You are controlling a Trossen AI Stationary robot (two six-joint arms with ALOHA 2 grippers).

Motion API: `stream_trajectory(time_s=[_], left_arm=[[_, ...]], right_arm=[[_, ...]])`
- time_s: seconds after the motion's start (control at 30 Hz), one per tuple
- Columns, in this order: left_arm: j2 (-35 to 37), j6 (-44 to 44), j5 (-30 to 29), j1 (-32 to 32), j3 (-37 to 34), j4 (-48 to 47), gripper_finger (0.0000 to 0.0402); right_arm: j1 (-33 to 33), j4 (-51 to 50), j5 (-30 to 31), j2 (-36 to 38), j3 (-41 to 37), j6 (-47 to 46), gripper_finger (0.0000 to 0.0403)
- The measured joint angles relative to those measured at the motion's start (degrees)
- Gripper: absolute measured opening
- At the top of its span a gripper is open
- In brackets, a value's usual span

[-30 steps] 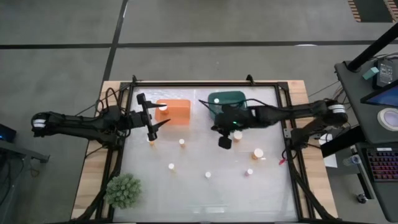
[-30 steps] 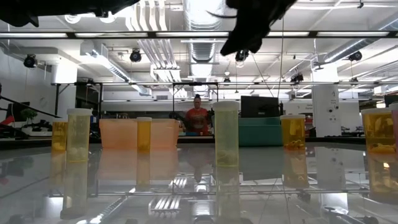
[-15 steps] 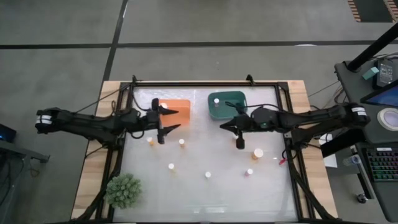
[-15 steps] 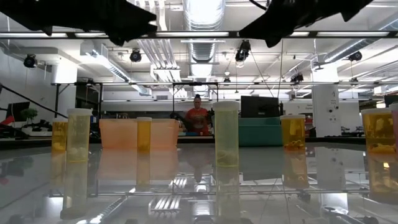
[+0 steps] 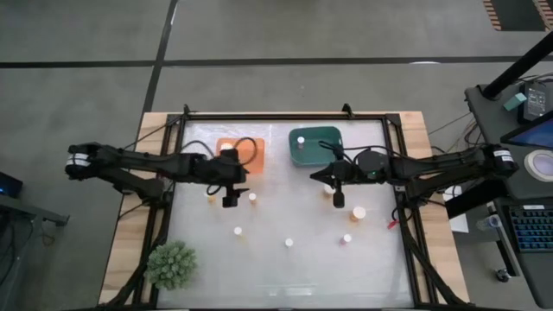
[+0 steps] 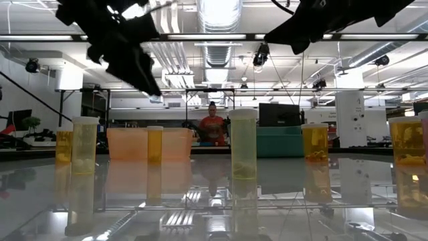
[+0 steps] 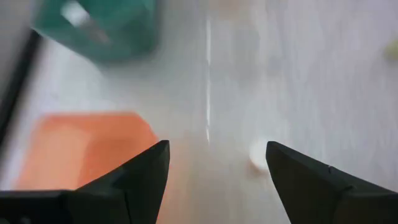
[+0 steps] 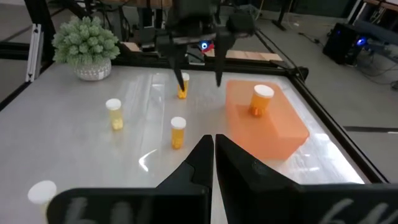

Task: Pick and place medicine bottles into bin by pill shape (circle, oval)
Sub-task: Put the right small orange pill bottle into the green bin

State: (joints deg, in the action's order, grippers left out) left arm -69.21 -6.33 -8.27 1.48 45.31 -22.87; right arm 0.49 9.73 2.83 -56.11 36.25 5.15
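Overhead, the left pincer [image 5: 231, 199] hung spread and empty just in front of the orange bin [image 5: 242, 154], beside a small medicine bottle [image 5: 252, 198] on the worktop [image 5: 285, 268]. Right of that bin, the right pincer [image 5: 338, 199] was pressed together, empty, near the green bin [image 5: 314, 142]. More medicine bottles [image 5: 289, 243] stood scattered farther from the orange bin.

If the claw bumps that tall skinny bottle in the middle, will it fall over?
Probably yes. The tall bottle stands upright, narrow for its height, so a bump near its white cap may tip it. It looks like light plastic on a shiny table, so it might slide, and once down, roll.
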Motion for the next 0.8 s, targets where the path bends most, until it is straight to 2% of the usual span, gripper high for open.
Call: stream_trajectory(time_s=[0.13, 0.3, 0.5, 0.8], left_arm=[[-5.6, 0.0, 3.3, 0.0, 2.0, -3.3, 0.0251], [-9.8, -0.5, 4.3, 0.0, 2.5, -3.3, 0.0251], [-12.2, -0.5, 7.6, 0.0, 2.5, -3.0, 0.0251], [-16.2, -1.3, 8.8, -0.8, 2.3, 3.0, 0.0251]], right_arm=[[0.0, 0.0, 0.0, -0.8, 0.0, 0.0, 0.0009], [0.0, 0.0, 0.0, -1.4, 0.0, -0.1, 0.0009], [0.0, -0.5, 0.0, -1.4, 0.0, 0.0, 0.0009], [0.0, -1.3, 0.0, -1.4, 0.0, 0.0, 0.0009]])
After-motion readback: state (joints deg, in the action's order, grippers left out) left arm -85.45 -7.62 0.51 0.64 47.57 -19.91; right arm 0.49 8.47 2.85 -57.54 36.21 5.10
